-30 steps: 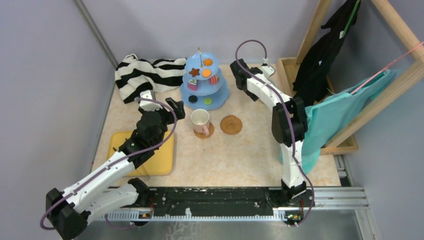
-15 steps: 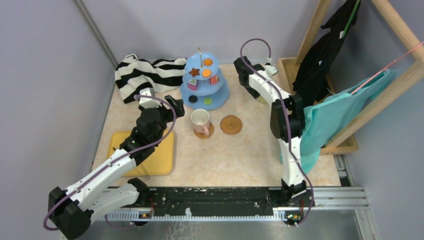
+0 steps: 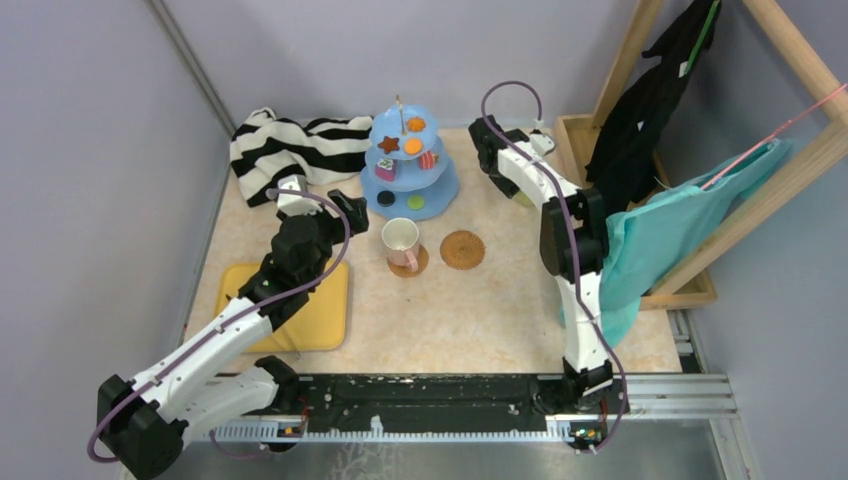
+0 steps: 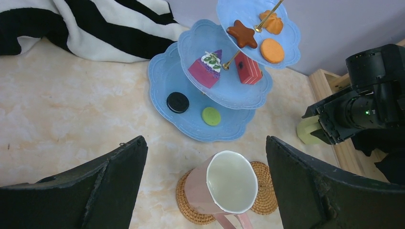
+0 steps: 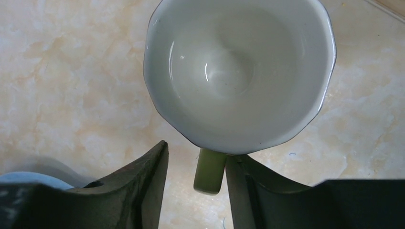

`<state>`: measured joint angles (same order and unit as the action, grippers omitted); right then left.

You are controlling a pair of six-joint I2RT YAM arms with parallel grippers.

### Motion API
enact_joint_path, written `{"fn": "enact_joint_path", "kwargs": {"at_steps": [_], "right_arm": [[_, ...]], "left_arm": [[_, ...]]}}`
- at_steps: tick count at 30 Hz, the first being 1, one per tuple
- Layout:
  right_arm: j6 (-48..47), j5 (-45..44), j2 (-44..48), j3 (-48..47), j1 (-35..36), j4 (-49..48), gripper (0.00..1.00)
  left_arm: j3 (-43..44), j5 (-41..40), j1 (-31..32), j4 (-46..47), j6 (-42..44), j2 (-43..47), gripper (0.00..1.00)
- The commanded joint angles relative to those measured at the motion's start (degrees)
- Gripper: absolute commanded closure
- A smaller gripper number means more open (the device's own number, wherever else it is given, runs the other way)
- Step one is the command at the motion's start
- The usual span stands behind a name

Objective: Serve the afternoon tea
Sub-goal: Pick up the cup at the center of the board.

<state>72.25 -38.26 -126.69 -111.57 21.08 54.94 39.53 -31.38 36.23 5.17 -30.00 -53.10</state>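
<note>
The right gripper [image 5: 197, 155] is low over the yellow-green cup [image 5: 239, 71]. This cup stands upright on the bare surface near the far right corner, not far from the light-blue three-tier stand [image 4: 165, 78]. The jaws stand on both sides of the green handle [image 5: 209, 174]. One finger touches it or almost touches it, and the other shows a gap, so I judge that the handle is framed but not yet clamped. The handle is a sensible place to take, because the body of the cup is wide. The empty cork coaster [image 3: 462, 249] lies toward the middle of the surface and is probably the place for this cup. Beside it, the pink cup [image 4: 224, 186] is already on its own coaster [image 4: 267, 193]. The left gripper [image 4: 204, 140] hangs to the left of that cup, fully released and holding nothing. The cookies [image 4: 243, 34] and cake slices [image 4: 206, 69] lie on the tiers.
</note>
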Motion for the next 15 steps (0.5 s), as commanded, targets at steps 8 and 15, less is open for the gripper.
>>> {"fn": "enact_joint_path", "kwargs": {"at_steps": [8,15], "right_arm": [[-0.29,0.01,0.33,-0.96,-0.95,0.02,0.65],[-3.85,1.29,3.34,4.09,-0.95,-4.16,0.82]], "left_arm": [[1.21,1.29,-0.46,1.14,-1.15,1.4,0.02],[1.32,1.73,-0.46,0.35,-1.86,2.57,0.03]]}}
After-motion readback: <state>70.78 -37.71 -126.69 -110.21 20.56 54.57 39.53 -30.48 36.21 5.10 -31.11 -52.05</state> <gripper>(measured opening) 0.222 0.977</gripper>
